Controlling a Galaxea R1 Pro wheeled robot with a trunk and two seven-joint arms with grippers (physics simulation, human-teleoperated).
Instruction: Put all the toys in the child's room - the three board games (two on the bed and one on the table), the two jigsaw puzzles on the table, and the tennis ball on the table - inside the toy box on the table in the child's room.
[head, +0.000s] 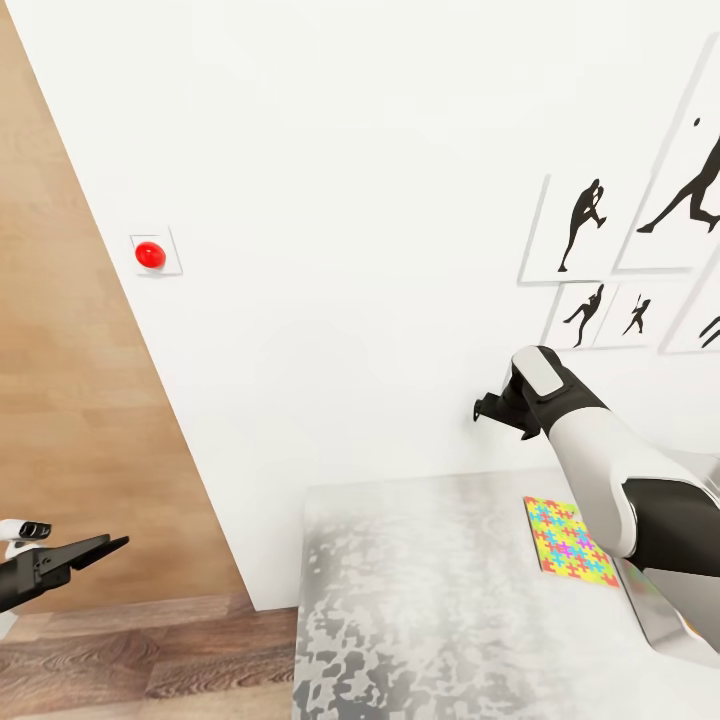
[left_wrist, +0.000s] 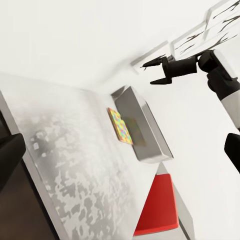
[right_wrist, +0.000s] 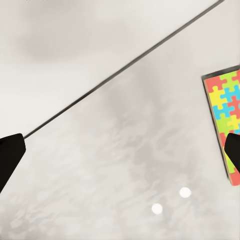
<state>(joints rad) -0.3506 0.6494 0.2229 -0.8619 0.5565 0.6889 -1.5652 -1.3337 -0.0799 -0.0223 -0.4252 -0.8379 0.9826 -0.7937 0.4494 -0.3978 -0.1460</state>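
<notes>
One jigsaw puzzle (head: 570, 541) lies flat on the speckled table (head: 420, 600), close beside the grey toy box (head: 660, 622), which my right arm mostly hides. In the left wrist view the puzzle (left_wrist: 120, 125) sits against the toy box's (left_wrist: 147, 131) long side. My right gripper (head: 493, 409) hangs open and empty well above the table's far end, near the wall; its wrist view looks down on the puzzle (right_wrist: 226, 112). Off the table's left end, over the floor, my left gripper (head: 100, 549) is open and empty. The board games, tennis ball and bed are out of view.
A white wall with black sports player pictures (head: 590, 230) and a red button (head: 150, 255) stands behind the table. A wood panel (head: 70, 400) is on the left, plank floor (head: 150, 660) below. A red-topped grey object (left_wrist: 157, 206) sits beyond the toy box.
</notes>
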